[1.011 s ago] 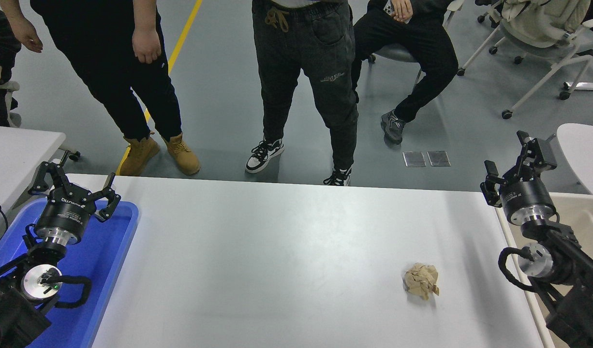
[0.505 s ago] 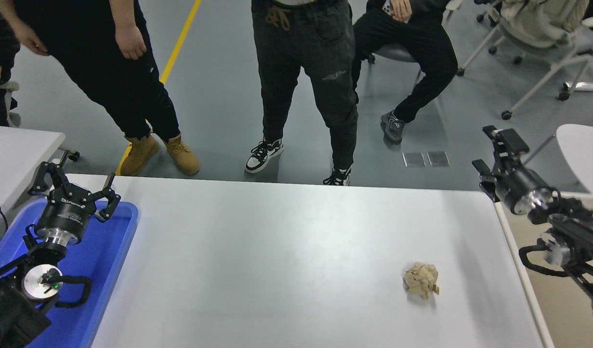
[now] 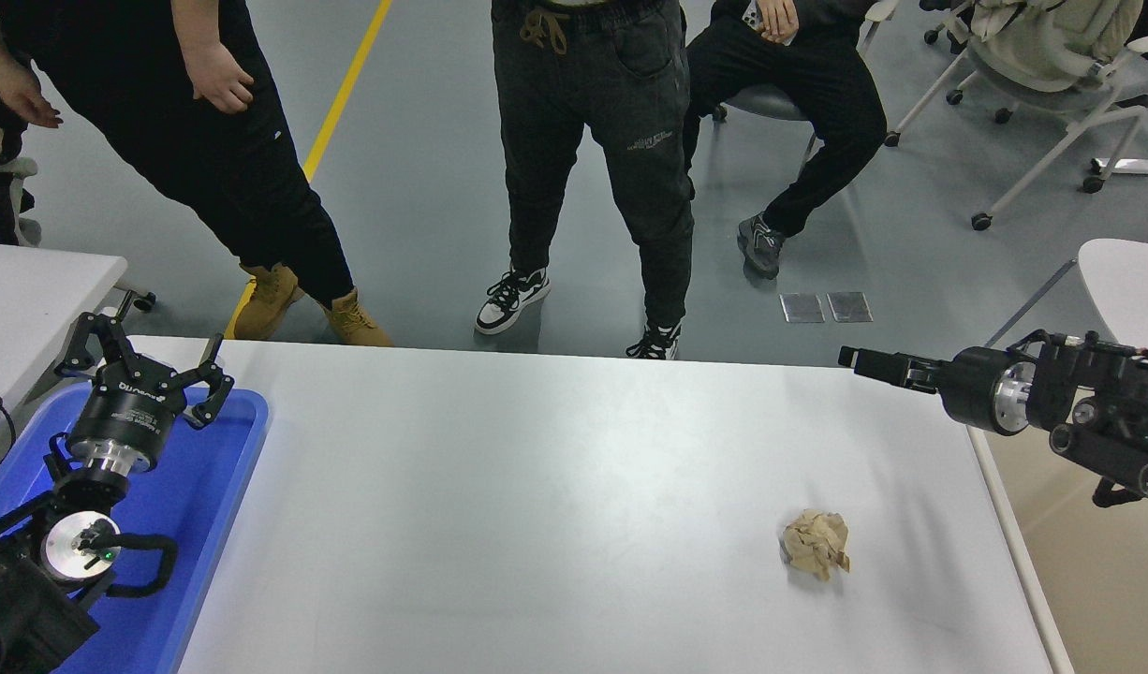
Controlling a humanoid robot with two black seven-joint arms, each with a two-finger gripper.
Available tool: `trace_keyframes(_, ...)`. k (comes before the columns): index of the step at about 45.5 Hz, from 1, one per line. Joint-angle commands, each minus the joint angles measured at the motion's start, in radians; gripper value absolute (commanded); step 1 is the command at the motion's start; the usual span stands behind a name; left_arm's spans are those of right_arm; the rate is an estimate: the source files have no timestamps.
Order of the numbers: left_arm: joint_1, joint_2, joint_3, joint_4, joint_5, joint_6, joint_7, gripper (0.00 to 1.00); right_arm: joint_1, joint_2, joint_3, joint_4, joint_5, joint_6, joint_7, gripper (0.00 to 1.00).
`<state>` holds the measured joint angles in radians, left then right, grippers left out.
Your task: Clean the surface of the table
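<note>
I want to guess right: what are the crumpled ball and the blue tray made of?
The crumpled ball looks like tan paper: matte, with sharp creases and folds. The blue tray looks like plastic: smooth, evenly coloured, with a rounded moulded rim and a slight shine.

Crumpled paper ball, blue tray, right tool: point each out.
crumpled paper ball [image 3: 816, 544], head view, middle of the wad.
blue tray [image 3: 220, 487], head view, bare floor.
right tool [image 3: 878, 363], head view, between its fingertips.

Grey floor [image 3: 424, 187] with a yellow line [image 3: 335, 98]; wheeled white chairs [image 3: 1052, 84] stand at the far right.
</note>
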<state>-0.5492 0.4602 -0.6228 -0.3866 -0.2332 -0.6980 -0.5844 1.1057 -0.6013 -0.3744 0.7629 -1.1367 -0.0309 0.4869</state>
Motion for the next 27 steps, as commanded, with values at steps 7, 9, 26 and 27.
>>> trace_keyframes(7,0.000,0.000,0.000,0.000,0.000,0.000,0.000,1.00,0.120,0.084,-0.227,0.030,-0.207,0.000,0.067,0.98)
trace_keyframes(9,0.000,0.000,0.000,0.000,0.000,0.000,0.000,1.00,0.135,0.100,-0.261,0.029,-0.219,0.000,0.074,0.98)
trace_keyframes(26,0.000,0.000,0.000,0.000,0.000,0.000,0.000,1.00,0.175,0.189,-0.437,0.052,-0.291,0.000,0.156,0.98)
trace_keyframes(27,0.000,0.000,0.000,0.000,0.000,0.000,0.000,1.00,0.174,0.192,-0.440,0.052,-0.291,0.000,0.156,0.98)
